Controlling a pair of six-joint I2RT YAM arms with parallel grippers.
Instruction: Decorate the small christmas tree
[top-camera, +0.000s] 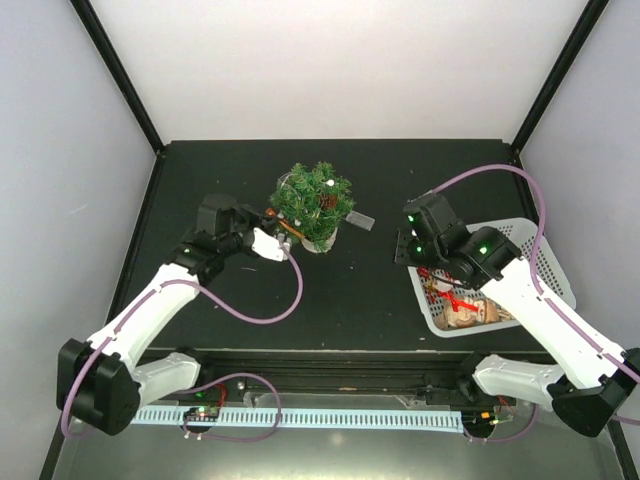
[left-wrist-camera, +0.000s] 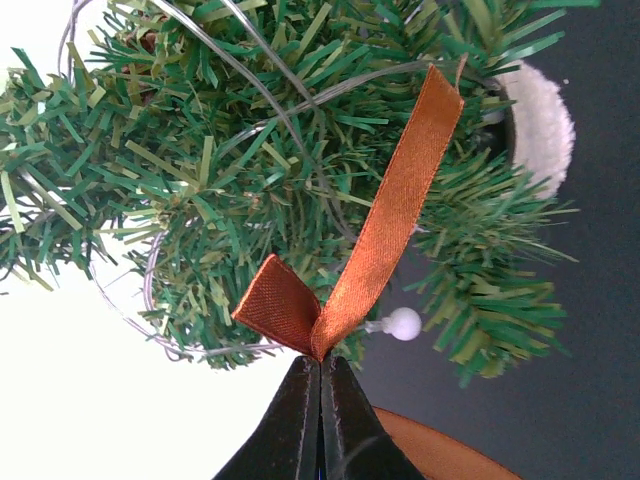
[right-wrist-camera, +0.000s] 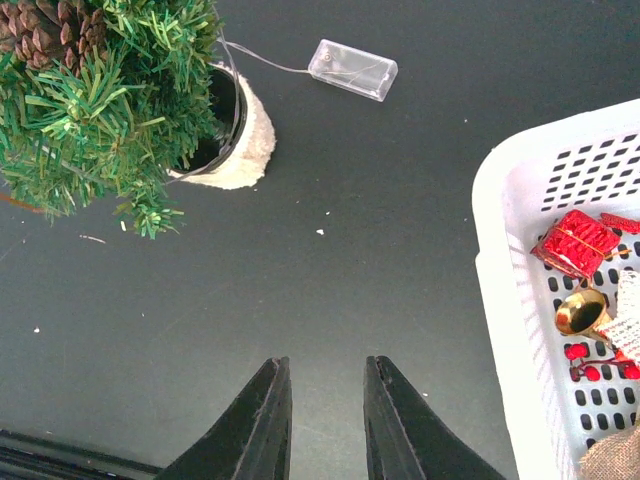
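Note:
The small christmas tree (top-camera: 314, 203) stands in its white pot (top-camera: 319, 242) at the table's middle back. It carries wire lights and a pine cone (right-wrist-camera: 45, 35). My left gripper (left-wrist-camera: 321, 362) is shut on an orange ribbon (left-wrist-camera: 390, 220) and holds it against the tree's left branches (left-wrist-camera: 230, 170); the ribbon also shows in the top view (top-camera: 285, 226). My right gripper (right-wrist-camera: 327, 372) is open and empty above bare table, between the pot (right-wrist-camera: 245, 135) and the white basket (right-wrist-camera: 505, 290). In the top view it (top-camera: 408, 252) hangs by the basket's left rim.
The white basket (top-camera: 545, 255) at the right holds a red gift box (right-wrist-camera: 574, 242), a gold bell (right-wrist-camera: 582, 311), red berries and burlap. A clear battery box (right-wrist-camera: 352, 69) on a thin wire lies right of the tree. White walls enclose the table.

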